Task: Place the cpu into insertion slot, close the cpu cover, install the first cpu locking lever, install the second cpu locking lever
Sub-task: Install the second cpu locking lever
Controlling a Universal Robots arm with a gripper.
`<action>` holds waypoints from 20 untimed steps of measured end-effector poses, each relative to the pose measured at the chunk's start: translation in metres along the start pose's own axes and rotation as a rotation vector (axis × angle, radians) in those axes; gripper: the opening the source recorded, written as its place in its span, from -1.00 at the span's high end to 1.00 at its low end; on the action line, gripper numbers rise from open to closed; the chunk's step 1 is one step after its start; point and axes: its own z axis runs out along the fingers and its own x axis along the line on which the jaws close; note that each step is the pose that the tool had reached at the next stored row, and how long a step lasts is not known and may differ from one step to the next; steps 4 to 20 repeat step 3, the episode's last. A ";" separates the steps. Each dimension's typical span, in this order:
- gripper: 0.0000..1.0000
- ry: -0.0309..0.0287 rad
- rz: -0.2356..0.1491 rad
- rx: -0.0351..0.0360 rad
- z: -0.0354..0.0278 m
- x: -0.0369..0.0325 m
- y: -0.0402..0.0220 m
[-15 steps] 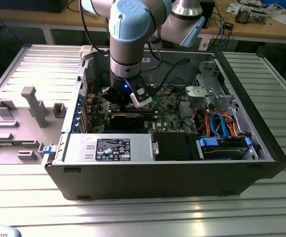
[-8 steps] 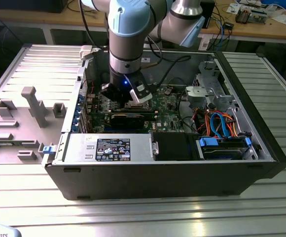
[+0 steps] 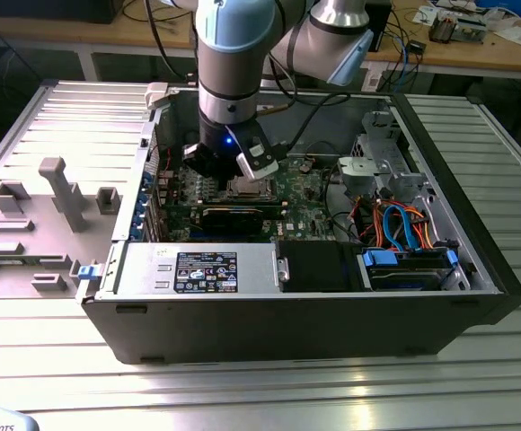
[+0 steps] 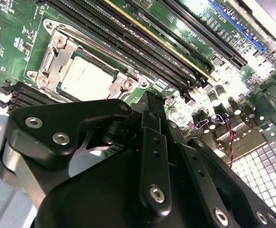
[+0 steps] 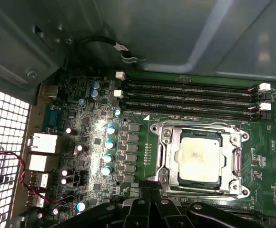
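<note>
Item: open black desktop computer case [image 3: 350, 314], lying on its side on a ribbed grey metal surface [image 3: 242, 386]. Inside lies a green motherboard [image 3: 305, 193].

Item: pale silver-grey square cpu [image 5: 199, 156], also seen in the second wrist view [image 4: 86, 78]. It lies flat and seated in the square insertion slot with silver metal rim [image 5: 233, 183]. In the exterior view the socket area [image 3: 245, 187] sits near the board's middle, directly below the arm.

Item: thin silver metal cpu cover frame [image 5: 173, 154], lying down flat around the chip, whose top shows through the central window. Whether the locking levers are latched cannot be told.

Item: long narrow black memory slots [image 5: 190, 97], four in a row, running parallel beside the socket; white end clips at both ends.

Item: black robot hand [image 5: 150, 187], hanging just over the board at the socket's edge; its black linkage fills the foreground of the second wrist view [image 4: 147, 102]. The fingertips are fully shut together and hold nothing.

Item: pale blue and silver robot arm [image 3: 229, 54], reaching down into the case from above.

Item: grey moulded fixture tray [image 3: 36, 224], resting on the surface at the exterior view's left, right beside the case.

Item: orange and blue cables [image 3: 404, 224] in the case toward the exterior view's right.
</note>
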 end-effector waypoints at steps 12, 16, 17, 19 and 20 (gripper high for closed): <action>0.79 0.0000 0.000 0.0001 -0.0002 0.0000 0.0000; 0.79 0.0000 0.000 0.0001 -0.0002 0.0000 0.0000; 0.79 0.0000 0.000 0.0001 -0.0002 0.0000 0.0000; 0.79 0.0000 0.000 0.0001 -0.0002 0.0000 0.0000; 0.79 0.0000 0.000 0.0001 -0.0002 0.0000 0.0000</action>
